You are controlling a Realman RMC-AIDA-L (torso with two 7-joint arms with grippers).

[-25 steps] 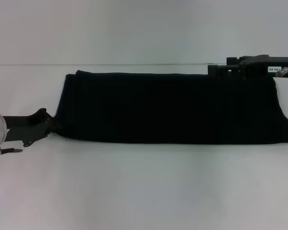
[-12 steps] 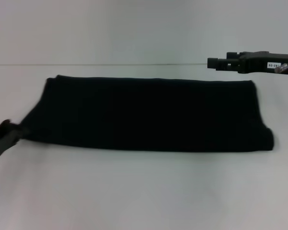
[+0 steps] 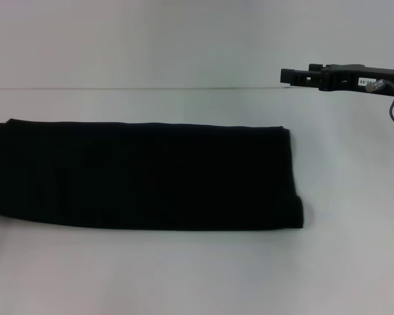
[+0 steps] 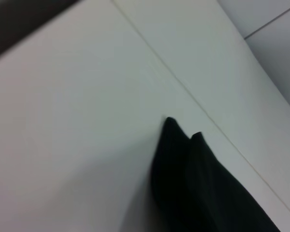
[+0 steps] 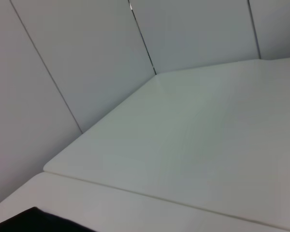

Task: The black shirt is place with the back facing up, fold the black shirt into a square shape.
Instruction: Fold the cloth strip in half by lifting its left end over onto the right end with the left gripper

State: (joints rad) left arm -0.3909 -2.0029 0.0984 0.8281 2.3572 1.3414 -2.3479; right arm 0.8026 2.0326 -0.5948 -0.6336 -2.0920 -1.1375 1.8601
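I see a plain white worktop (image 3: 203, 269), matte and bare around the cloth. A thin seam line runs across it at the far side in the head view. Behind it is a pale grey panelled wall (image 5: 87, 72) with dark vertical joints, seen from the right wrist.

The black shirt (image 3: 144, 176) lies flat as a long folded band, running from 9 o'clock at the frame edge to about three quarters of the way across. Its right end is rounded over at about 4 o'clock. No print on it. The left wrist view shows a pointed corner of the black shirt (image 4: 193, 183) lying on the white surface. The right wrist view catches only a sliver of black cloth at its bottom edge.

Right claw (image 3: 290, 76) hangs at 2 o'clock, up off the cloth and well apart from it, pointing toward 9 o'clock. Its fingers are apart. A small white label (image 3: 366, 82) sits on the arm body; its text is unreadable.

Left claw is out of every view.
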